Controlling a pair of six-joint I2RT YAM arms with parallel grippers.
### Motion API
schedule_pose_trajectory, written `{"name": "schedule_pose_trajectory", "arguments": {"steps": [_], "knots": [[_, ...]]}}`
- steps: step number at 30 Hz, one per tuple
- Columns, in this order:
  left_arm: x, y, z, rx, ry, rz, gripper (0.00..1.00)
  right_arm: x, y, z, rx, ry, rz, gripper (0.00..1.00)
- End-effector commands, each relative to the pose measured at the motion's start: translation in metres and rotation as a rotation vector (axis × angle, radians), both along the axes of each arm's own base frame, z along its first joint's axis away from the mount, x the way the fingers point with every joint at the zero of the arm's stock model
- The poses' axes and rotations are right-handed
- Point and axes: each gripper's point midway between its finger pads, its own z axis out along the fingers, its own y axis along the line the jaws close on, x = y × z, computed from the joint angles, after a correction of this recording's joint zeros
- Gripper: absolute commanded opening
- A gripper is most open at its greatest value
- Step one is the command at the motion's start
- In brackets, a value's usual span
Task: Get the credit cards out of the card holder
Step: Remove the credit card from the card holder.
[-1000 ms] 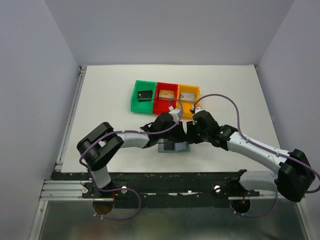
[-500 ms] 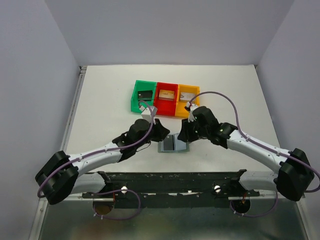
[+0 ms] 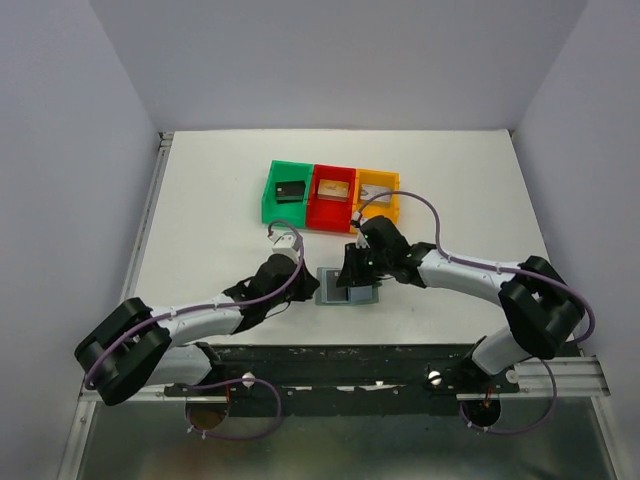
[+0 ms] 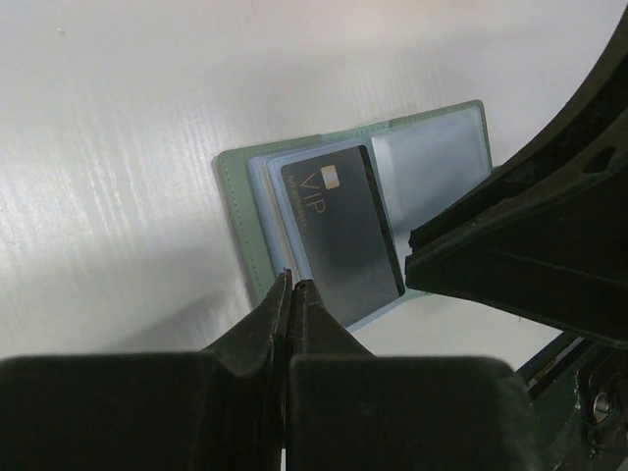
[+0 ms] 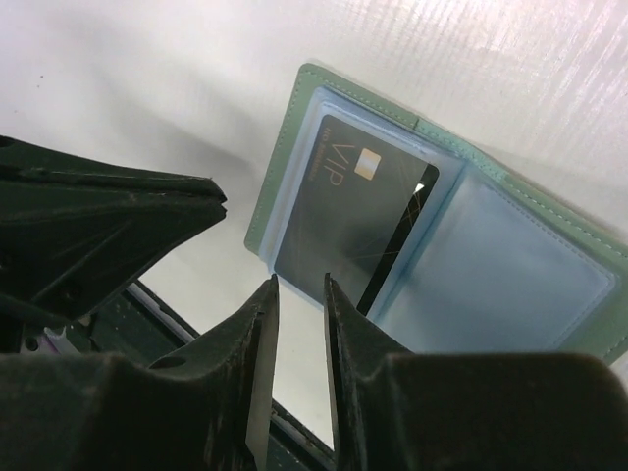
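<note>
My left fingers [image 4: 289, 287] pressed together, tips at the near edge of the open card holder [image 4: 437, 162], flat on the counter [image 4: 137, 108], right fingers [image 5: 269, 292] slightly apart above its rim, dark card [image 4: 343, 231] in one pocket, coloured bins [image 3: 316, 214] beyond.
</note>
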Motion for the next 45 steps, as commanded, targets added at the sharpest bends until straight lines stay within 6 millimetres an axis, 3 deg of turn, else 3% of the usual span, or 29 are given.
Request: {"name": "schedule_pose_trajectory", "arguments": {"steps": [1, 10, 16, 27, 45], "knots": [[0.003, -0.013, 0.010, -0.066, -0.018, -0.028, 0.00, 0.002, -0.001, -0.014, 0.015, 0.027, -0.057, 0.33], [-0.001, -0.030, 0.012, -0.105, -0.010, -0.101, 0.00, 0.004, -0.018, -0.037, -0.001, 0.062, -0.110, 0.36], [-0.001, -0.035, 0.008, -0.104, 0.007, -0.119, 0.00, 0.009, -0.017, -0.037, 0.027, 0.047, -0.115, 0.36], [-0.004, -0.030, -0.009, -0.075, 0.057, -0.099, 0.00, 0.011, -0.019, -0.039, 0.057, 0.056, -0.126, 0.33], [-0.005, -0.019, -0.017, -0.022, 0.061, -0.081, 0.00, 0.012, -0.017, -0.035, 0.189, 0.095, -0.146, 0.30]]}}
